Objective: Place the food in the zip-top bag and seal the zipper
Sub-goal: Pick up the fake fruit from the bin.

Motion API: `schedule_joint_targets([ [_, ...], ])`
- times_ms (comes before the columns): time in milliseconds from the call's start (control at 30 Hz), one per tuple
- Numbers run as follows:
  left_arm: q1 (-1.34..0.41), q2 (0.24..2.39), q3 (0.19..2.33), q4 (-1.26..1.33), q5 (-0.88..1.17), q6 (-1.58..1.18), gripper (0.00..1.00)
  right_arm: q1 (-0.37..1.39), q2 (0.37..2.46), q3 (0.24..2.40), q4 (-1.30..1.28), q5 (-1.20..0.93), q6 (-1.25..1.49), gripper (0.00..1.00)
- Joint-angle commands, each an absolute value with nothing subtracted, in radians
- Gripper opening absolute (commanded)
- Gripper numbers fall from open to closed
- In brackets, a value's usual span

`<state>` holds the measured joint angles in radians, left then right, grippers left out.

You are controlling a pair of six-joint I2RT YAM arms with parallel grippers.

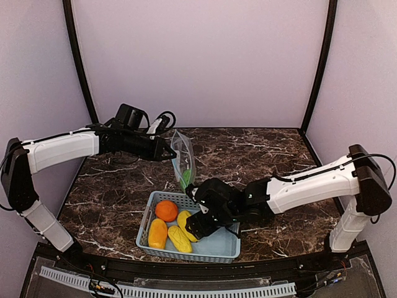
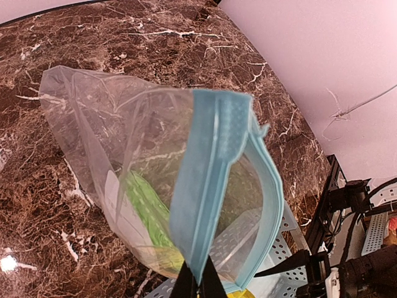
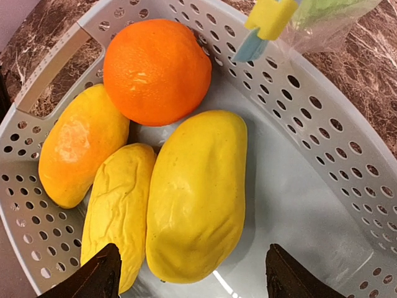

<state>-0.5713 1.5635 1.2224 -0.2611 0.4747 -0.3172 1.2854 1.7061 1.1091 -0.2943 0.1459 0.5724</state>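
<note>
Bag [image 1: 183,158] hangs above table [image 1: 267,155], just behind basket [image 1: 217,248], mouth open. Jaws of left gripper [image 1: 172,151] clenched on zipper [image 2: 211,186], seemingly near one end of strip. Green pod [image 2: 146,208] inside bag. Lying in basket: orange [image 3: 156,69], three yellow fruits [image 3: 195,192]. Low over basket, right gripper [image 3: 195,276], jaws spread wide either side of biggest yellow fruit, grasping nothing.

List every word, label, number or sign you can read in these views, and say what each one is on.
No text is readable in any view.
zip-top bag: a whitish patch shows through the plastic, too blurred to tell whether it carries print.
basket, orange, yellow fruits: no markings visible.
</note>
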Motion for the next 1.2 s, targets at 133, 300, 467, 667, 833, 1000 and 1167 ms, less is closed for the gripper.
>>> schedule_joint_targets([
  [133, -0.568, 1.544, 1.230, -0.266, 0.474, -0.306, 0.01, 1.292, 1.787, 1.160, -0.273, 0.163, 0.621, 0.77],
  [300, -0.568, 1.544, 1.230, -0.266, 0.473, -0.307, 0.01, 1.290, 1.812, 1.161, -0.260, 0.156, 0.623, 0.78],
  [467, -0.568, 1.544, 1.230, -0.266, 0.472, -0.305, 0.01, 1.291, 1.841, 1.162, -0.264, 0.180, 0.632, 0.73],
  [667, -0.568, 1.547, 1.232, -0.267, 0.472, -0.304, 0.01, 1.294, 1.868, 1.163, -0.255, 0.187, 0.635, 0.70],
  [833, -0.568, 1.549, 1.231, -0.267, 0.472, -0.304, 0.01, 1.294, 1.877, 1.157, -0.245, 0.197, 0.654, 0.67],
  [1000, -0.568, 1.549, 1.231, -0.268, 0.472, -0.304, 0.01, 1.294, 1.859, 1.134, -0.221, 0.197, 0.657, 0.55],
  [1167, -0.567, 1.549, 1.232, -0.267, 0.474, -0.304, 0.01, 1.295, 1.840, 1.117, -0.211, 0.196, 0.658, 0.51],
])
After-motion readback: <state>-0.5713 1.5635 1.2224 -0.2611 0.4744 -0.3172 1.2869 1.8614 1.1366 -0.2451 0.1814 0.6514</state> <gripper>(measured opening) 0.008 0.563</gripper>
